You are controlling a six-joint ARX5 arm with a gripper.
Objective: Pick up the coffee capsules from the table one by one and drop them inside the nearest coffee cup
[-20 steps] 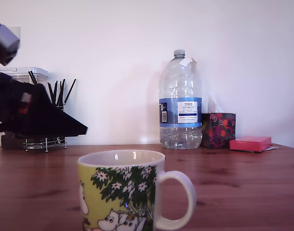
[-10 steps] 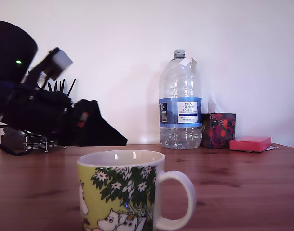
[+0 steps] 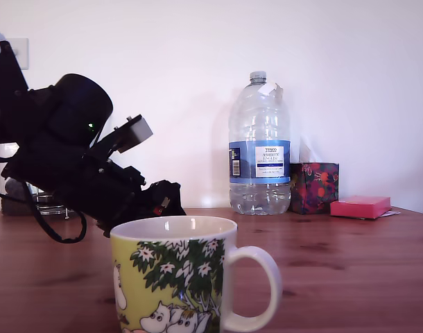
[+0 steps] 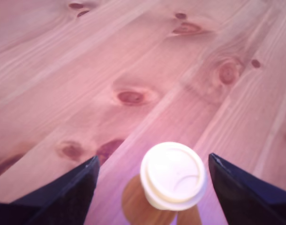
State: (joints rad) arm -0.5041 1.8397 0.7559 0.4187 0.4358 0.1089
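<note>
Gripper [image 4: 152, 176] spread wide, dark fingers [image 4: 63, 192] on either side of coffee capsule [image 4: 173, 176]. Capsule upright between fingertips, touching neither, pale round end facing camera. Slightly nearer one finger. Beneath and beyond: table [image 4: 133, 70], reddish wood, grain lines, dark knots.

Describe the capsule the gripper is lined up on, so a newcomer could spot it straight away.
Start from the reddish knotty wooden table in the wrist view, then find the two dark fingers of the open gripper. Between them, touching neither, stands one coffee capsule: a small pale pod with a round cream top, the only object on that patch of wood.
</note>
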